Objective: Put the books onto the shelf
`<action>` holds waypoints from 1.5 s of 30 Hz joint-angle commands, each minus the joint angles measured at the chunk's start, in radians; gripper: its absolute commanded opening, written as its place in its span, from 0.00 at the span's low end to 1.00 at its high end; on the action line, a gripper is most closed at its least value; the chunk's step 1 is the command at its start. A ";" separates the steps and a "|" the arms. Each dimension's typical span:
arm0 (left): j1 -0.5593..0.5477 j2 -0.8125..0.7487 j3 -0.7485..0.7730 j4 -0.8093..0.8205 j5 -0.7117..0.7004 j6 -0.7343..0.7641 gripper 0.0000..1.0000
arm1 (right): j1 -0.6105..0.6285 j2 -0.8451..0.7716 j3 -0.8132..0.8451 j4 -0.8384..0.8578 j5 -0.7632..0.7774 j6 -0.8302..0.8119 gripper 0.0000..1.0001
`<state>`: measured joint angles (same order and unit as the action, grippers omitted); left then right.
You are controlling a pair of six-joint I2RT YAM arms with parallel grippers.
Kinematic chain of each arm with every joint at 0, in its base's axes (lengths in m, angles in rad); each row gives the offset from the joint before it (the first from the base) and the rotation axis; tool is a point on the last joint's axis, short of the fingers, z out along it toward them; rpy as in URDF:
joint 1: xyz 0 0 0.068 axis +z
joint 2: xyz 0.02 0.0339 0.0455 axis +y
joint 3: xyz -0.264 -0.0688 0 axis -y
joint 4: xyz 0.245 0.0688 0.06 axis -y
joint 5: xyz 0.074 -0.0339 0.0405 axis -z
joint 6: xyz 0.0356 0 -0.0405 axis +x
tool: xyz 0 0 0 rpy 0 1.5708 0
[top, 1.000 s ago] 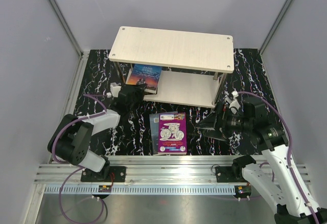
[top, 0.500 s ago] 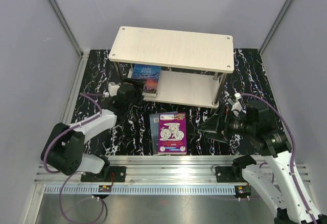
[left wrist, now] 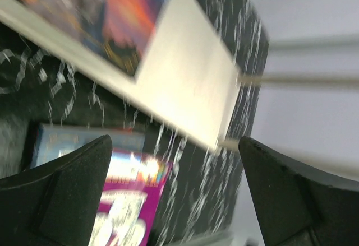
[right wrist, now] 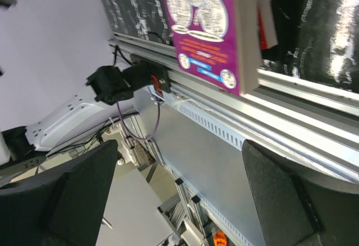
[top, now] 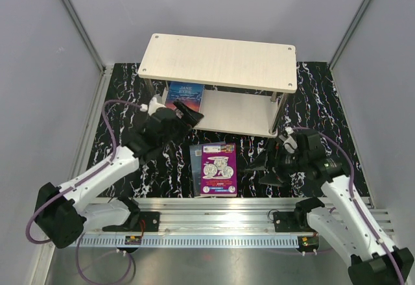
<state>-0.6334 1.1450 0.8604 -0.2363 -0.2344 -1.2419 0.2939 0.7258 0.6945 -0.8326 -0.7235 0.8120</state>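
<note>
While left claw (top: 186,113) gapes beside Jane Eyre (top: 183,94) on shelf (top: 220,61), right claw (top: 263,170) gapes near purple book (top: 218,170).

Blue-orange paperback (top: 182,92) on lower board, left end, of pale wooden two-tier shelf (top: 220,61), purple paperback stack (top: 218,169) on black marbled desk (top: 123,97) before the shelf

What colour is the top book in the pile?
The top book is purple, clearest in top external view.

shelf (top: 220,61): pale wood-grain boards, matt, on thin metal posts | table top (top: 324,90) under shelf: black marble-look sheet, white veins, smooth | purple book (top: 218,169) in front of shelf: glossy paper cover | rail (top: 214,210) nearer than shelf, past book: bare ribbed metal, satin
</note>
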 commanded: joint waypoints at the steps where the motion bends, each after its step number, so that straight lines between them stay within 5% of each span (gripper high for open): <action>1: -0.100 -0.025 -0.056 -0.063 0.078 0.122 0.99 | 0.001 0.067 -0.070 0.139 0.021 -0.034 1.00; 5: -0.227 -0.019 -0.159 -0.052 0.044 0.087 0.98 | 0.004 0.184 -0.104 0.254 0.038 -0.054 1.00; 11: -0.345 0.108 -0.118 -0.100 0.024 0.105 0.98 | 0.004 0.308 -0.179 0.433 0.044 -0.039 1.00; 23: -0.384 0.297 -0.029 -0.026 0.092 0.117 0.98 | 0.059 0.641 -0.279 0.921 0.033 0.101 0.99; 30: -0.384 0.383 0.017 0.018 0.164 0.143 0.98 | 0.116 0.612 -0.237 0.934 0.041 0.128 0.98; 34: -0.384 0.423 0.038 0.052 0.196 0.144 0.97 | 0.117 0.525 -0.262 0.882 0.042 0.119 0.79; 42: -0.384 0.424 0.054 0.089 0.210 0.137 0.97 | 0.116 0.302 -0.259 0.652 0.075 0.053 0.05; 45: -0.384 0.407 0.048 0.117 0.218 0.131 0.97 | 0.116 0.247 -0.234 0.577 0.081 0.038 0.00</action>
<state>-1.0077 1.5471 0.8902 -0.1852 -0.0753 -1.1000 0.4015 1.0260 0.4007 -0.1802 -0.6258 0.8787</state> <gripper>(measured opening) 0.972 0.299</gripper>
